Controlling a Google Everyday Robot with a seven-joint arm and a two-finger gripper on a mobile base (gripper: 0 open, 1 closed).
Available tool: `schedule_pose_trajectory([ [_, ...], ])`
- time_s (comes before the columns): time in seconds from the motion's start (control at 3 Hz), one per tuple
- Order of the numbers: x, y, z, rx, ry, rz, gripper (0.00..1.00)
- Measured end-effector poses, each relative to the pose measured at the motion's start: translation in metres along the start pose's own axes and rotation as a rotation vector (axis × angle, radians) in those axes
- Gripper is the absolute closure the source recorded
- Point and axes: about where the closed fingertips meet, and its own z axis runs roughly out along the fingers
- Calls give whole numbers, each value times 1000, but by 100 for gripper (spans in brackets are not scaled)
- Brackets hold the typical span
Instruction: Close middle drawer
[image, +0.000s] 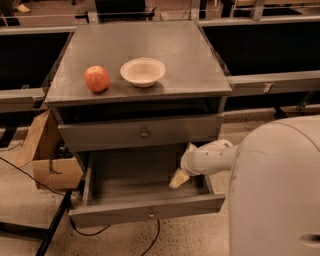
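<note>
The middle drawer (147, 209) is a wide grey metal drawer with a small round knob (150, 215). It stands pulled far out below the shut upper drawer front (140, 132), and its inside looks empty. My gripper (179, 179), with pale yellowish tips, hangs inside the open drawer near its right side, behind the front panel. My white arm (212, 157) reaches in over the drawer's right wall. The lowest drawer front is out of view.
A red apple (97, 78) and a white bowl (143, 71) sit on the cabinet top (190, 55). A cardboard box (50, 165) stands on the floor at the left, with black cables (30, 175) and a dark bar (55, 222). My white body (280, 190) fills the lower right.
</note>
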Motion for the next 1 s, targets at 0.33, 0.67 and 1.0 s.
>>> schedule_pose_trajectory([
  [0.33,16,14,-27,-11,18,33,18],
  [0.67,37,39,-60,-37,42,65,41],
  [1.0,52,70,-78,-87,56,95,66],
])
